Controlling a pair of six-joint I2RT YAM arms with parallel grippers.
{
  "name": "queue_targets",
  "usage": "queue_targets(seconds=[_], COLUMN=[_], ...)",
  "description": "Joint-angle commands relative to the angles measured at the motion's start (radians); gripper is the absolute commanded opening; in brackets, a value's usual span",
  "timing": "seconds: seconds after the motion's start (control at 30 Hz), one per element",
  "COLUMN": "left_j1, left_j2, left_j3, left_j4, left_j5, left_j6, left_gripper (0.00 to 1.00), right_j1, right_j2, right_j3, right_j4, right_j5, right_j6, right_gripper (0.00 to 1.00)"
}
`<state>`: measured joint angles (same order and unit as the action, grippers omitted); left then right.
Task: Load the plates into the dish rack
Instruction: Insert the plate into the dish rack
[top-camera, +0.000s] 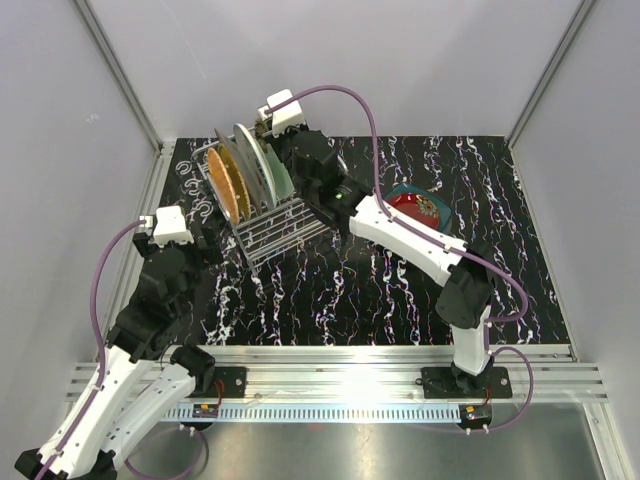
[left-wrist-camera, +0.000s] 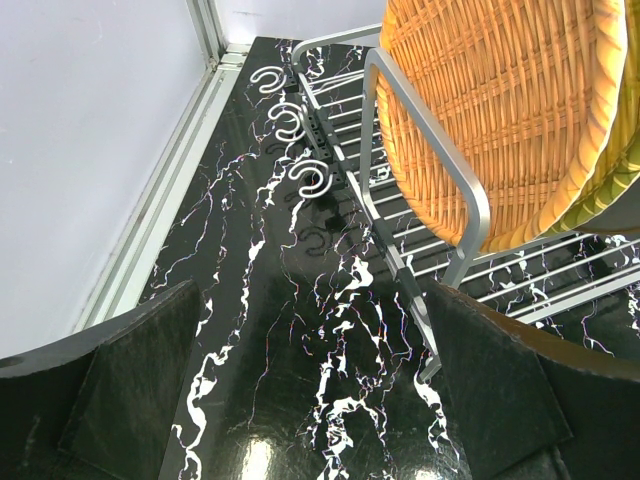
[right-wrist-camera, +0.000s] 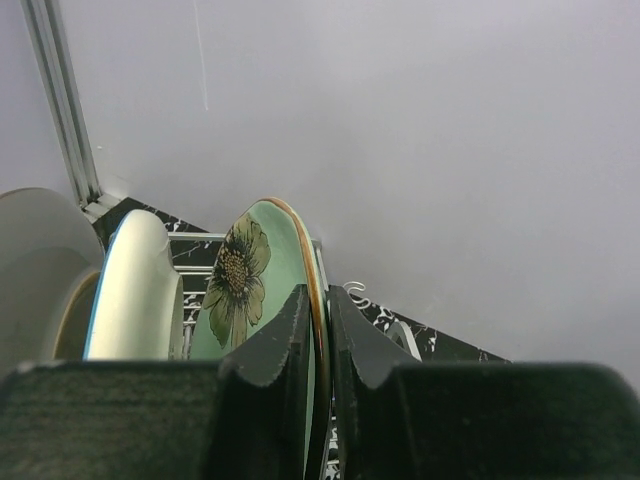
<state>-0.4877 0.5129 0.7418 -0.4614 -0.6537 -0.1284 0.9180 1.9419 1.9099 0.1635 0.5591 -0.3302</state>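
Observation:
The silver wire dish rack (top-camera: 285, 228) stands at the back left with several plates upright in it. These include an orange woven plate (top-camera: 226, 182), a grey plate (top-camera: 250, 165) and a pale green plate (top-camera: 279, 176). My right gripper (top-camera: 291, 150) reaches over the rack's far end. In the right wrist view it (right-wrist-camera: 325, 320) is shut on the rim of the pale green flower plate (right-wrist-camera: 250, 280), which stands upright beside a cream plate (right-wrist-camera: 135, 290). My left gripper (left-wrist-camera: 310, 390) hangs open over the table by the rack's near left corner (left-wrist-camera: 440, 160), holding nothing. The orange plate (left-wrist-camera: 500, 100) rises just beyond it.
A red patterned plate (top-camera: 422, 208) lies on a dark teal plate (top-camera: 402, 189) at the right rear of the black marbled table. White hooks (left-wrist-camera: 310, 178) line the rack's left side. Grey walls close in the left, back and right.

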Motion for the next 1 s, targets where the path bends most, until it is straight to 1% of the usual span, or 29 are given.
queue_targets(seconds=[0.0, 0.3, 0.53, 0.73, 0.97], left_j1=[0.006, 0.008, 0.008, 0.008, 0.008], left_j2=[0.01, 0.01, 0.012, 0.009, 0.004], left_j3=[-0.002, -0.001, -0.001, -0.001, -0.001], left_j4=[0.046, 0.046, 0.046, 0.046, 0.044], left_j5=[0.014, 0.017, 0.019, 0.019, 0.023], left_j6=[0.006, 0.007, 0.006, 0.006, 0.004], left_gripper=[0.99, 0.99, 0.99, 0.99, 0.99], right_j1=[0.027, 0.056, 0.065, 0.082, 0.082], right_j2=[-0.004, -0.014, -0.018, -0.021, -0.035], right_j3=[-0.043, -0.063, -0.074, -0.072, -0.069], right_j4=[-0.038, -0.032, -0.058, -0.071, -0.113], right_j5=[0.01, 0.044, 0.041, 0.039, 0.009], right_j6=[-0.065, -0.187, -0.185, -0.194, -0.133], right_gripper=[0.17, 0.18, 0.2, 0.27, 0.29])
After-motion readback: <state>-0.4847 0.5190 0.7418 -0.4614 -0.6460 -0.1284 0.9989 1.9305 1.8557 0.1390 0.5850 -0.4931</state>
